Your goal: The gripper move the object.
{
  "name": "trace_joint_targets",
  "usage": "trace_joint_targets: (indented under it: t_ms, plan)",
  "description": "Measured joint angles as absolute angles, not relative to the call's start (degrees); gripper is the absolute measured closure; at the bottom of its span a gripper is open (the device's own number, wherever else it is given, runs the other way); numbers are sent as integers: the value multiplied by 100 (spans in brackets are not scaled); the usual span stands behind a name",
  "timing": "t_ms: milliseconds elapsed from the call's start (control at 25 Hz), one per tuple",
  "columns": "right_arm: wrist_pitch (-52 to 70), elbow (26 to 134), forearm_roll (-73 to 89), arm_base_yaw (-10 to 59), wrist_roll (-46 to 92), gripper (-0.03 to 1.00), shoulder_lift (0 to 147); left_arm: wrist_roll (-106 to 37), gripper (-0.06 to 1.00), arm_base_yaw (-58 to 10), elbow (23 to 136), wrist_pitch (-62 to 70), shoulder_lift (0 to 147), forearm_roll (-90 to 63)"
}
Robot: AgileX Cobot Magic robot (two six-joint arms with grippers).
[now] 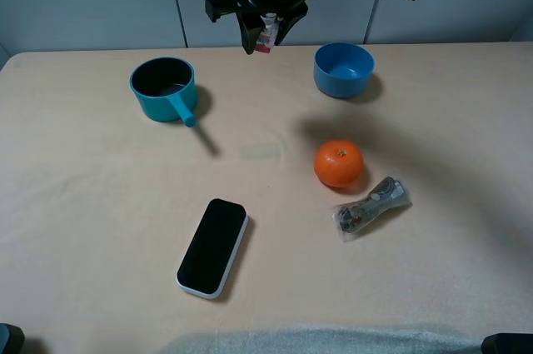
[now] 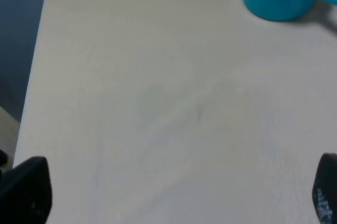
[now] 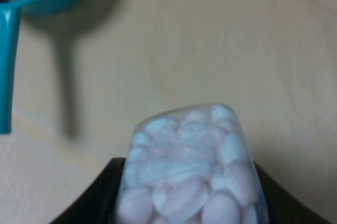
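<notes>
– High above the desk's [image 1: 100, 196] far edge: bottle [image 1: 266, 35], pale contents, gripped in right jaws. Left jaws: spread wide, empty.
– Handling note: grip firm, lower slowly, set upright on bare desk, clear of teal pot [image 1: 162, 87] and blue bowl [image 1: 343, 69].

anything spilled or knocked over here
Nothing stands out. The bottle is off the table, held in the right gripper; the teal pot and blue bowl sit upright and nothing has spilled.
</notes>
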State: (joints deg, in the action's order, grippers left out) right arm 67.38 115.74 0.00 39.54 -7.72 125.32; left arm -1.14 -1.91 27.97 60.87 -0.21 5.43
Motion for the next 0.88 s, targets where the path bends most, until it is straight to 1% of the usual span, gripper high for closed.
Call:
trace_joint_targets:
  t_ms: [160, 880]
  plan:
    - [6566, 11756, 0, 4008, -647, 66, 12771, -114, -5, -191, 2797, 6087, -21, 543]
    - [5394, 11790, 335, 4114, -177, 66, 13367, -114, -5, -191, 2797, 6087, -21, 543]
